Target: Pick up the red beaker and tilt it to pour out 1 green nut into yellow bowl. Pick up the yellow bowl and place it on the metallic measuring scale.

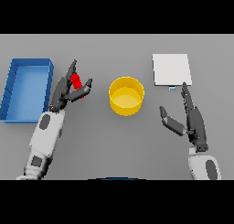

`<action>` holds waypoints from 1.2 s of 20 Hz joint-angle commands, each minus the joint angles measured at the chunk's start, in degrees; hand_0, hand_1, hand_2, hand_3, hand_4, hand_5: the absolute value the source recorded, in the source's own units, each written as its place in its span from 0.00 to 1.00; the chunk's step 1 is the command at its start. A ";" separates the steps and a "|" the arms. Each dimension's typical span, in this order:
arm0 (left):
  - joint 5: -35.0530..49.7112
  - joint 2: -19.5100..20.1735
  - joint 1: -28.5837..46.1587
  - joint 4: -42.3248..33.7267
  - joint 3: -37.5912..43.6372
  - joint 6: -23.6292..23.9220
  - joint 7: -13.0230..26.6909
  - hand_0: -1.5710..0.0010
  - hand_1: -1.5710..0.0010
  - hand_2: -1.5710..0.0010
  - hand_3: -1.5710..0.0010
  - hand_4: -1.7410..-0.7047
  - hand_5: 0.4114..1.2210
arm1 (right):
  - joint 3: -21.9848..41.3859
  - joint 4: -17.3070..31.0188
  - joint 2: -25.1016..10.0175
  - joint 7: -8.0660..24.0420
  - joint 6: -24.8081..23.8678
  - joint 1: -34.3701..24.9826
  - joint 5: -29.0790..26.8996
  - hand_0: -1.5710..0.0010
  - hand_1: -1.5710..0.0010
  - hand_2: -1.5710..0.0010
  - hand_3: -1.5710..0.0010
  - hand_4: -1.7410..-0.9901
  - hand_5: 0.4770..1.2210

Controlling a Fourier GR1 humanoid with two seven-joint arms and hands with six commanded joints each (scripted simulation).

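The red beaker [77,81] stands left of centre, in the gap between the fingers and thumb of my left hand [63,91]. The fingers run straight along its far-left side and the thumb reaches across its near side; the hand is open around it, and the beaker's lower part is hidden. No green nut shows. The yellow bowl [126,96] sits upright at the middle of the table, apart from both hands. The pale square measuring scale [171,69] lies at the back right. My right hand [195,121] rests open near the scale's front edge, its fingers pointing at it.
A blue open bin [10,91] stands at the far left, close beside my left forearm. Grey table surface lies between the bowl and the scale.
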 commanded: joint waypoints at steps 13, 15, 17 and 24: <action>-1.33 -2.34 -2.96 2.74 0.23 3.74 -0.27 0.10 0.09 0.09 0.12 0.18 0.92 | -0.12 -1.00 0.28 -0.36 0.29 0.83 -0.89 1.00 1.00 1.00 1.00 0.64 0.22; 0.10 -2.23 -3.67 1.95 0.83 4.09 -0.13 0.06 0.06 0.06 0.08 0.12 0.90 | -0.15 -1.37 0.42 -0.46 0.24 1.31 -1.06 1.00 1.00 1.00 1.00 0.64 0.22; 1.63 -2.30 -3.24 0.40 1.42 4.84 -1.37 0.04 0.04 0.04 0.05 0.07 0.88 | -0.13 -0.88 0.20 -0.31 -0.38 1.23 -0.04 1.00 1.00 1.00 1.00 0.64 0.23; -2.51 1.04 -3.29 -9.21 -5.64 5.38 4.85 0.01 0.01 0.01 0.01 0.02 0.87 | 0.34 -0.41 -0.08 -1.28 -0.45 0.31 1.02 1.00 1.00 1.00 1.00 0.64 0.25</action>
